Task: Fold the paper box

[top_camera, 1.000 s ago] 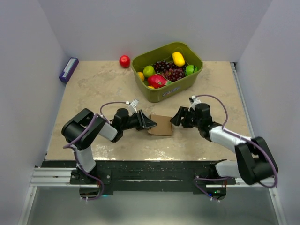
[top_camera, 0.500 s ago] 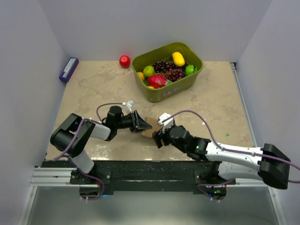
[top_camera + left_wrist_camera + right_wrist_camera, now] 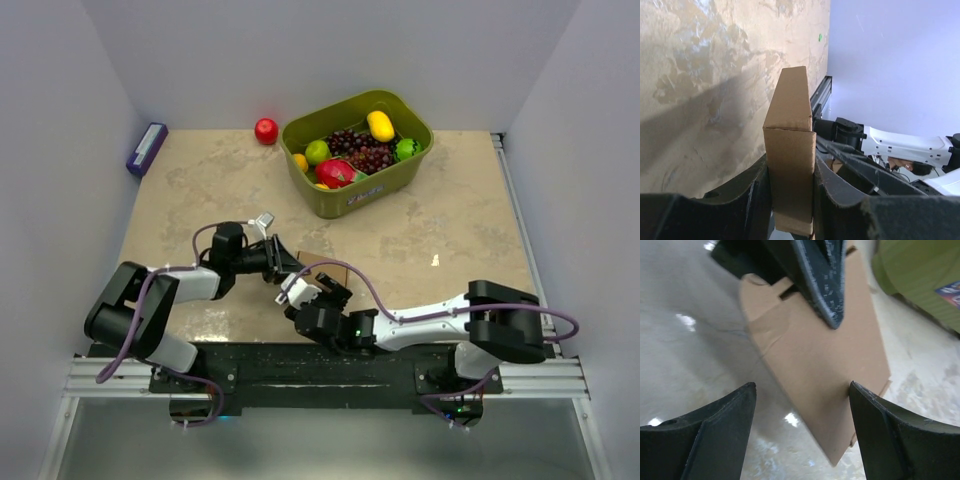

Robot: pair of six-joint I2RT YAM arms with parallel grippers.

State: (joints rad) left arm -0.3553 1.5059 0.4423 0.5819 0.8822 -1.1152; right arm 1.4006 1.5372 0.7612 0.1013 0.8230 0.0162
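Operator: Right gripper (image 3: 305, 290) has swung from the right side of the box round to its near side within the last second, and the left gripper (image 3: 287, 266) has drawn back toward its own side. From the top camera, that left gripper pinches the plain brown thin-cardboard paper box (image 3: 325, 267) low over the beige marbled tabletop (image 3: 450, 230). It is near the front edge, well apart from the olive-green plastic fruit bin (image 3: 400, 178).

Observer: And the left wrist view?

Operator: It shows the paper box (image 3: 790, 125) edge-on and standing open, clamped between both fingers.

Observer: Right wrist?

Operator: My right gripper (image 3: 802, 407) stands wide and holds nothing. The box's broad face (image 3: 815, 350) lies just ahead of it, with one of the left fingers (image 3: 822, 285) across its top. I judge I'm at the step of passing the box to the right gripper, since it is already erected. Next I need the right fingers on a free edge or flap, taking hold of the box as the left gripper lets go.
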